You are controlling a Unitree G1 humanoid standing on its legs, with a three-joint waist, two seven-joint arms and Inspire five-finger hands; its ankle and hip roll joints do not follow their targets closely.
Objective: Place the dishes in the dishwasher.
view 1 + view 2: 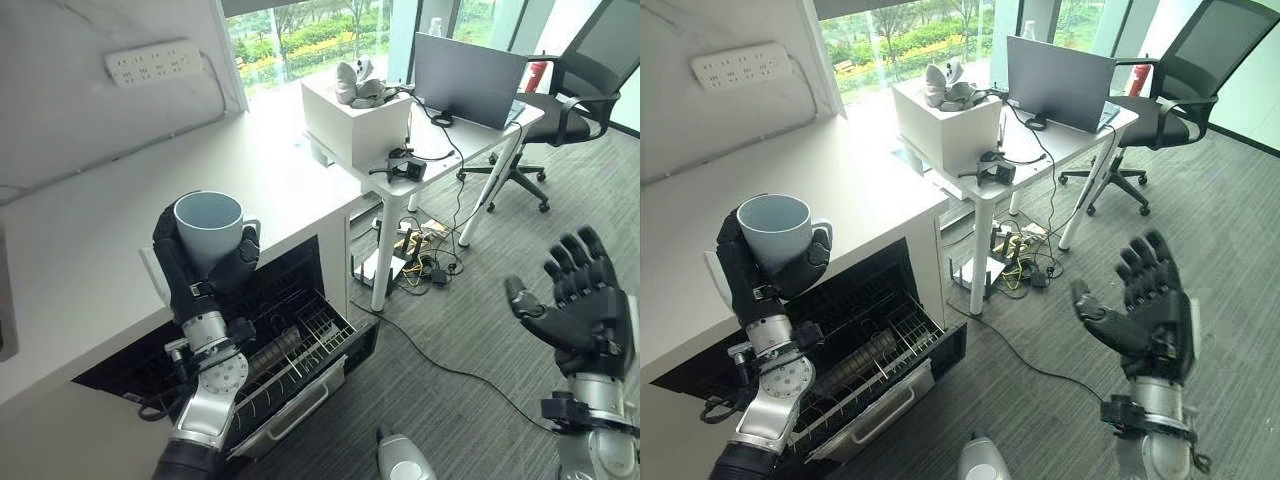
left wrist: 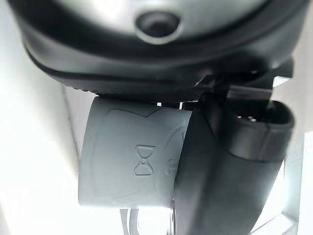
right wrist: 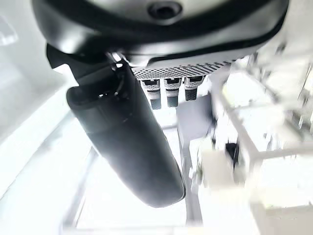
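Mug point(image 1: 208, 228), pale grey and upright with its mouth open to the top, sits in the left hand point(image 1: 200, 272), whose dark fingers point(image 1: 238, 262) and thumb are curled round its body and clamp it; the left wrist view shows the same clamp from close up, the thumb lying across the mug's side. The hand holds the mug above the front edge of the white table point(image 1: 90, 230), over the open dishwasher point(image 1: 262, 345) set under that table. The dishwasher's door hangs open toward the floor and its wire rack point(image 1: 300, 345) is drawn out past the table's front edge, below the mug and not touching it. On the wall behind the table's back edge a white power strip point(image 1: 153, 62) is fixed. Further right, past the table's right end, a white desk point(image 1: 440, 135) carries a white box point(image 1: 355, 125) and an open laptop point(image 1: 468, 80), with a tangle of cables point(image 1: 420, 258) on the carpet under it and a black office chair point(image 1: 560, 110) beyond. At the far right the right hand point(image 1: 580, 305) is raised over the grey carpet point(image 1: 470, 380), well apart from the dishwasher, palm showing, its fingers spread apart and straight, holding nothing.
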